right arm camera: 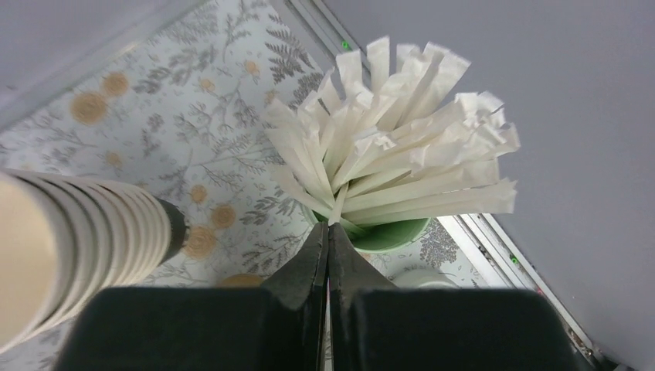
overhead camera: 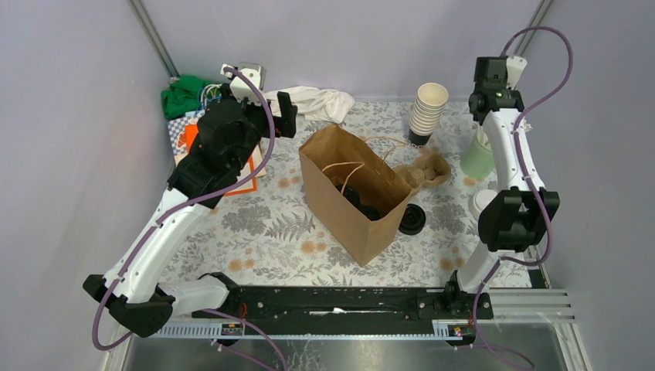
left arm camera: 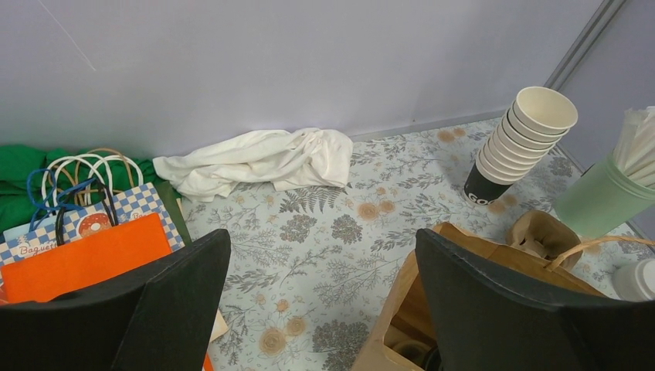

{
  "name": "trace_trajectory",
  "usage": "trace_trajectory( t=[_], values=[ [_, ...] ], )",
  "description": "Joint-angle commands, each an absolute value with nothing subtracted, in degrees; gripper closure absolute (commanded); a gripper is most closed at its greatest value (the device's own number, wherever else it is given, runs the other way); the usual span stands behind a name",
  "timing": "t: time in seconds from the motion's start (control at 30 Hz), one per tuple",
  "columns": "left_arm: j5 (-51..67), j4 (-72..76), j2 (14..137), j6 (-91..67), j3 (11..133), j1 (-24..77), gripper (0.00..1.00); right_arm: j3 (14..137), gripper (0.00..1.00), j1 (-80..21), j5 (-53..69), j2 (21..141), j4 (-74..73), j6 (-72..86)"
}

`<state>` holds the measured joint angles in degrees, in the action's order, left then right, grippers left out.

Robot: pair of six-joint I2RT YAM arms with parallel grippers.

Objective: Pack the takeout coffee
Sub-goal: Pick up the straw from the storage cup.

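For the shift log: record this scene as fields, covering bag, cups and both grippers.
bag: brown paper bag, upright, open, mid-table
in bag: black-lidded items, partly hidden
beside bag: round black plastic lid, on the table, right-arm side
left gripper: open, empty, above the table
right gripper: shut, tips at the white sticks in the pale green cup; pinch unclear

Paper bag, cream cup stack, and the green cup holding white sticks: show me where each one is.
brown paper bag (overhead camera: 336, 209): top view, its outer side wall.
stack of cream cups (left arm camera: 506, 151): left wrist view, the nested rims.
pale green cup (right arm camera: 386, 236): right wrist view, its visible green rim.
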<state>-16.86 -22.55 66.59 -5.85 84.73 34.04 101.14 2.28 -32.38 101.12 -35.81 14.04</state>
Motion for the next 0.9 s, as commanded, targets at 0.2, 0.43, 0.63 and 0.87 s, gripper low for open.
trace_trajectory(
  t=[0.2, 0.43, 0.63, 0.87],
  values=[
    [-15.2, -19.4, 66.4, -6.7, 84.5, 33.7, 0.06, 117.7, 1.0, 2.2, -30.5, 93.3, -48.5, 19.9],
    [-13.7, -19.3, 67.2, -8.2, 85.0, 33.7, 0.06, 131.3, 1.0, 2.2, -21.6, 89.3, -54.9, 20.0],
    [-11.9, -19.0, 68.2, -9.8, 85.8, 33.7, 0.07, 126.2, 1.0, 2.2, -3.5, 78.5, -47.8, 22.7],
    [-10.5, -18.8, 68.1, -11.5, 84.9, 33.7, 0.07, 120.5, 1.0, 2.2, 19.3, 72.0, -34.8, 33.5]
  ],
)
